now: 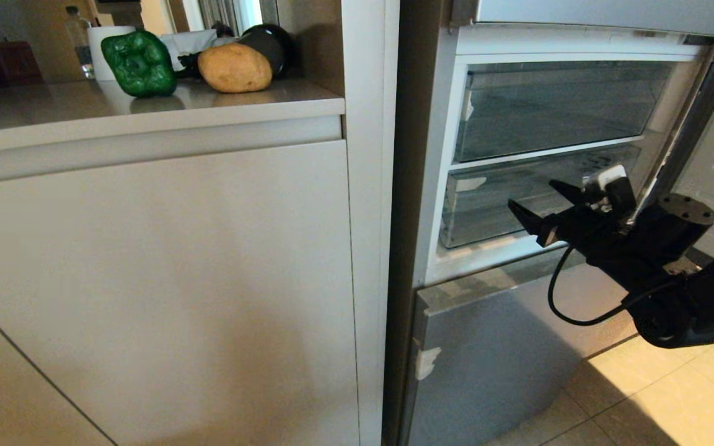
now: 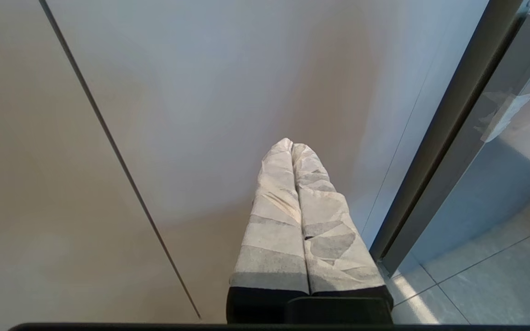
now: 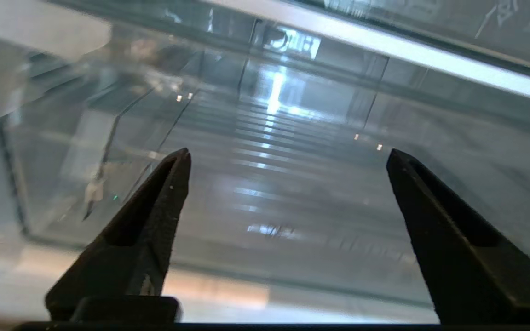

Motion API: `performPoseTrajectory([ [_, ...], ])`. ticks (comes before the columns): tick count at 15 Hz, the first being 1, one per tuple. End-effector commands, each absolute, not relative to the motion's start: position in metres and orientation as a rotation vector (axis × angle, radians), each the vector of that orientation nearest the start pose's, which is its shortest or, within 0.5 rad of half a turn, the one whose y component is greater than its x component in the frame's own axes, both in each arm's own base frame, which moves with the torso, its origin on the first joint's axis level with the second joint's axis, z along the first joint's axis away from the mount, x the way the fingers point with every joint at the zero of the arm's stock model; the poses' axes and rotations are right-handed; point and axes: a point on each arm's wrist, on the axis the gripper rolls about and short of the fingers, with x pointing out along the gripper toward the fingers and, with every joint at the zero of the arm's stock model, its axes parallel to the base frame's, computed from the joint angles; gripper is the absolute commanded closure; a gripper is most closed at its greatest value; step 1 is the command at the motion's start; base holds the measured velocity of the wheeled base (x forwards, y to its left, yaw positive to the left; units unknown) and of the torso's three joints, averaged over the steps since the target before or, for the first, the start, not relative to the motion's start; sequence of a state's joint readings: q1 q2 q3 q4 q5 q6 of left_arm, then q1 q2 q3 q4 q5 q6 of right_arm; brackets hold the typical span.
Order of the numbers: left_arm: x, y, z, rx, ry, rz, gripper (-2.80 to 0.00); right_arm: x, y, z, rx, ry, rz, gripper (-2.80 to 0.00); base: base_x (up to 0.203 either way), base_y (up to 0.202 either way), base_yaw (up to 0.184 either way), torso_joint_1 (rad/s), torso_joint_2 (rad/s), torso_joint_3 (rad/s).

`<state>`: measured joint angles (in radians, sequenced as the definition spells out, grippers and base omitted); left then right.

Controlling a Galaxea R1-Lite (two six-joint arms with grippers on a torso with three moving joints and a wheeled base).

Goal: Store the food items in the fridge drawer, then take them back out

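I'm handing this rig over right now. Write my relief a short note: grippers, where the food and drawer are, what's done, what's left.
Right gripper: open, empty, in front of the lower fridge drawer.
Left gripper: shut, empty, parked low by the cabinet front.
Food: green bell pepper and potato sit side by side on the countertop, left of the fridge.
Drawer: pushed in, nothing visible inside it.
Done: neither item is in the drawer now; whether the store-and-retrieve round has already run cannot be told from this moment.
Left: if not yet stored, pull the drawer out, put both items in, then take them back out.
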<state>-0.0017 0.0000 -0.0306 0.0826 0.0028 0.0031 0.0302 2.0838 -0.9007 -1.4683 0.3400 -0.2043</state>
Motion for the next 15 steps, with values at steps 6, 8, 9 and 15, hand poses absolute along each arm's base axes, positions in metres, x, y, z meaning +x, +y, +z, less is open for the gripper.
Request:
performPoseTrajectory([
  [6, -0.025, 0.0, 0.075, 0.002, 0.054, 0.001, 0.0, 0.414, 0.019, 0.157, -0.249, -0.388, 0.285, -2.8, 0.0, 0.0, 0.0, 0.0, 0.0, 0.0],
  [8, -0.025, 0.0, 0.075, 0.003, 0.052, 0.001, 0.0, 0.417, 0.019, 0.157, -0.248, -0.384, 0.276, -2.8, 0.0, 0.0, 0.0, 0.0, 0.0, 0.0],
  [9, -0.025, 0.0, 0.075, 0.003, 0.052, 0.001, 0.0, 0.418, 0.019, 0.159, -0.246, -0.388, 0.267, -2.8, 0.0, 0.0, 0.0, 0.0, 0.0, 0.0],
  [15, -0.025, 0.0, 0.075, 0.002, 0.053, 0.001, 0.0, 0.418, 0.018, 0.168, -0.248, -0.419, 0.251, -2.8, 0.0, 0.0, 0.0, 0.0, 0.0, 0.0],
])
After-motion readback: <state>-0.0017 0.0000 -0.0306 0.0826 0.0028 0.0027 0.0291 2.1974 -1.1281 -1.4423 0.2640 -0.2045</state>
